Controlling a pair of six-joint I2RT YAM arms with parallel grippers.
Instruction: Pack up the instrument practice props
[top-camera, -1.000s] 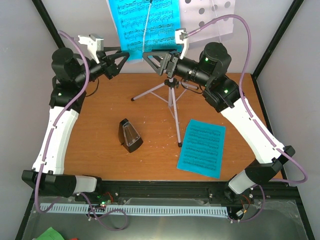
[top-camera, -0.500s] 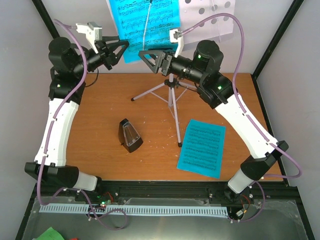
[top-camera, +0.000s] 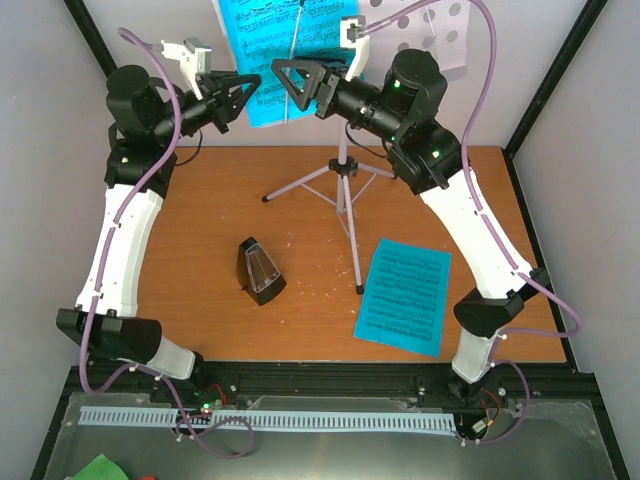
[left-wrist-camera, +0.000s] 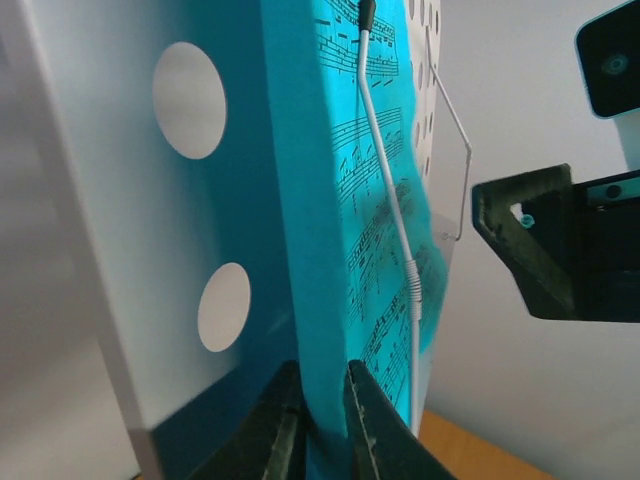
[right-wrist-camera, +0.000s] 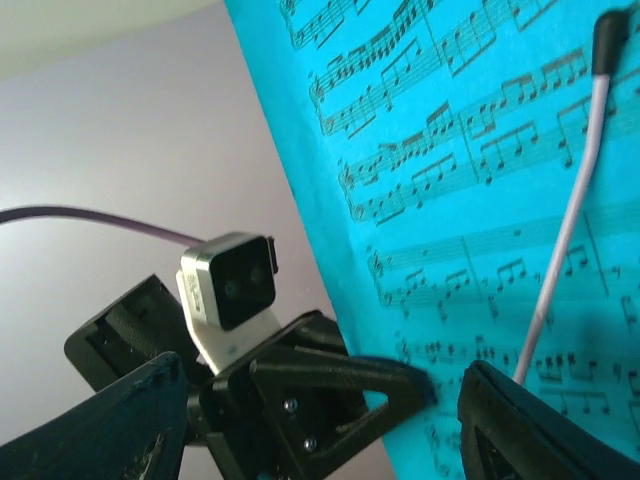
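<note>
Camera setup: one overhead, two wrist close-ups.
Top view looks down on the whole table (top-camera: 200, 220) from the near side. Left wrist looks up, very near, along the cyan page (left-wrist-camera: 370, 250) edge-on between its fingers (left-wrist-camera: 278, 430); right wrist faces the same page's front, past its fingers (right-wrist-camera: 520, 420).

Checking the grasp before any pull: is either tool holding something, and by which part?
The left tool pinches the cyan sheet on the music stand by its left edge, low down. The right tool is open, holding nothing.
</note>
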